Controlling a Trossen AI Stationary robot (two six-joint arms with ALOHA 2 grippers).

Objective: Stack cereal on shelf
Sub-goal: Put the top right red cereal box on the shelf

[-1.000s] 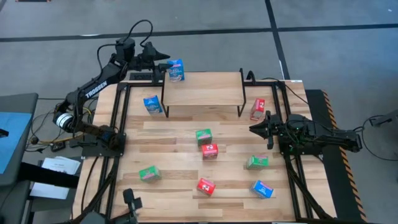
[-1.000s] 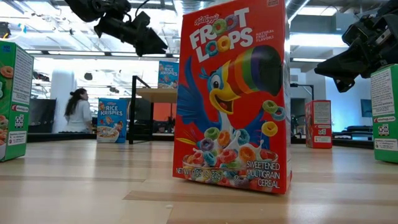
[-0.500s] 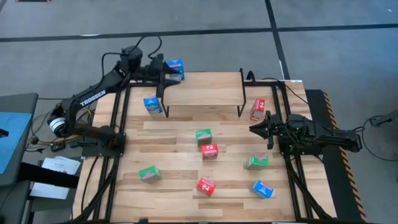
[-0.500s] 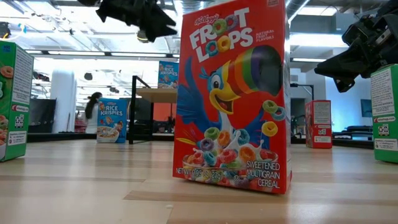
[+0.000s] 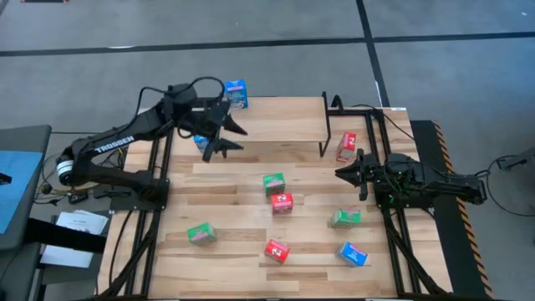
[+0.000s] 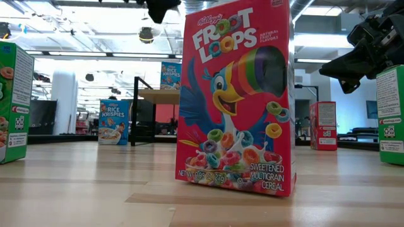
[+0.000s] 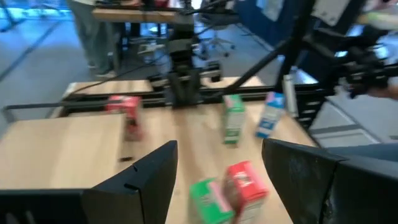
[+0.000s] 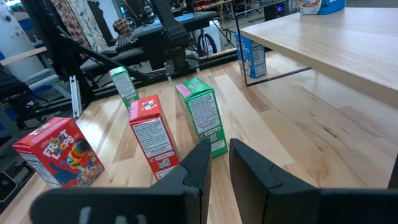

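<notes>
One blue cereal box (image 5: 236, 94) stands on the far left corner of the shelf (image 5: 284, 119), and that is all the shelf carries, so the job looks barely begun. Eight boxes are left on the tabletop (image 5: 226, 242): a blue one (image 5: 201, 140) just beside the shelf's left legs, partly under the left arm, a red one (image 5: 346, 146) by its right legs, a green (image 5: 273, 182) and a red (image 5: 282, 201) side by side in the middle, and nearer the front a green (image 5: 199, 233), a red (image 5: 277, 249), a green (image 5: 345, 217) and a blue (image 5: 353, 253). The left pincer (image 5: 226, 138) hangs over the shelf's left front edge with its jaws parted and nothing between them; its own camera shows the gap is bare. The right pincer (image 5: 341, 173) waits at the right side, jaws slightly parted and empty. From above you get the whole count; the low view is blocked by a red box (image 6: 237, 98), yet it shows the blue one on the shelf standing upright, and the right wrist view shows the shelf's top.
</notes>
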